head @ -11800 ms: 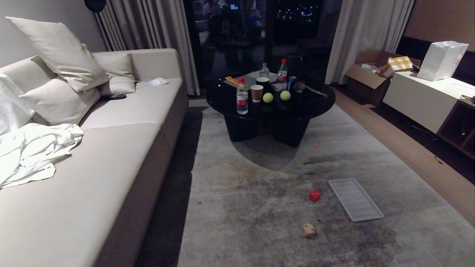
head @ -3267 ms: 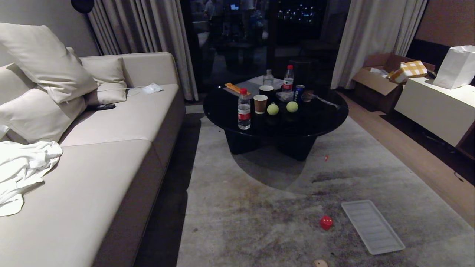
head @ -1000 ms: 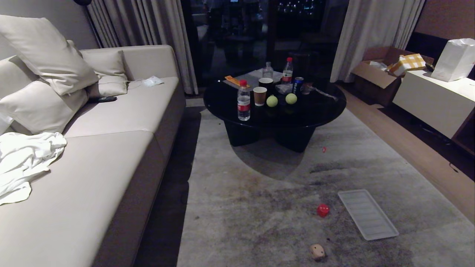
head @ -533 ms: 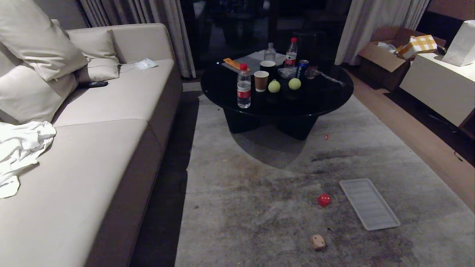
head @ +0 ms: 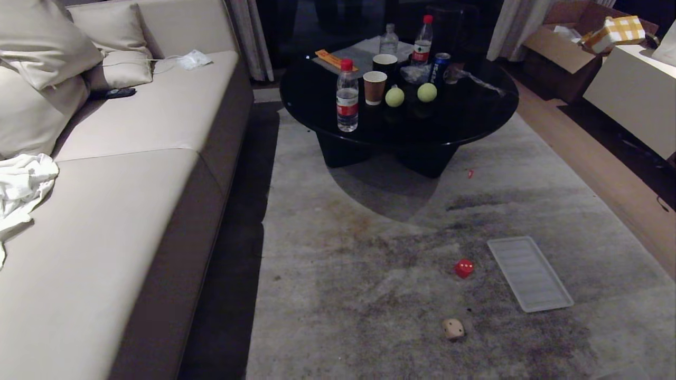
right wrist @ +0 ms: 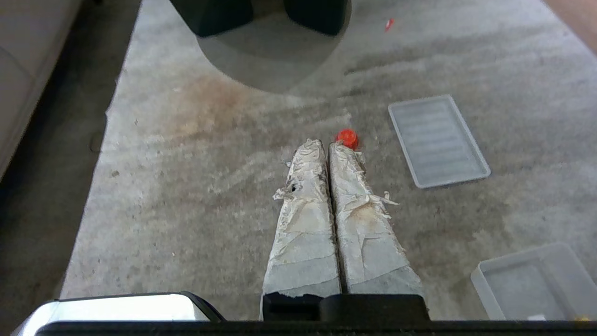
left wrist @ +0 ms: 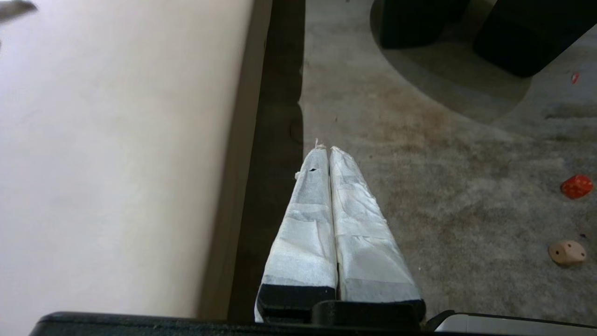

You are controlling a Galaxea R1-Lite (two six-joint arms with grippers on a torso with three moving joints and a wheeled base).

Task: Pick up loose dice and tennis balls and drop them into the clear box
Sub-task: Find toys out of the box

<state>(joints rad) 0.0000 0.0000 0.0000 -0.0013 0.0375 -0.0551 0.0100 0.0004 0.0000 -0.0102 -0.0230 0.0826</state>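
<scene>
Two tennis balls rest on the black round table. On the rug lie a red die and, nearer to me, a tan die. The clear box sits on the rug and shows only in the right wrist view, beside the arm. My right gripper is shut and empty above the rug, with the red die just past its tips. My left gripper is shut and empty near the sofa's edge; the red die and tan die lie far off to its side. Neither arm shows in the head view.
A beige sofa runs along the left. The table carries bottles, paper cups and a can. A flat ribbed panel lies on the rug right of the red die. A white cabinet and cardboard box stand at right.
The whole head view has tilted downward, so the table and sofa sit higher in the picture. No object on the rug or table has moved.
</scene>
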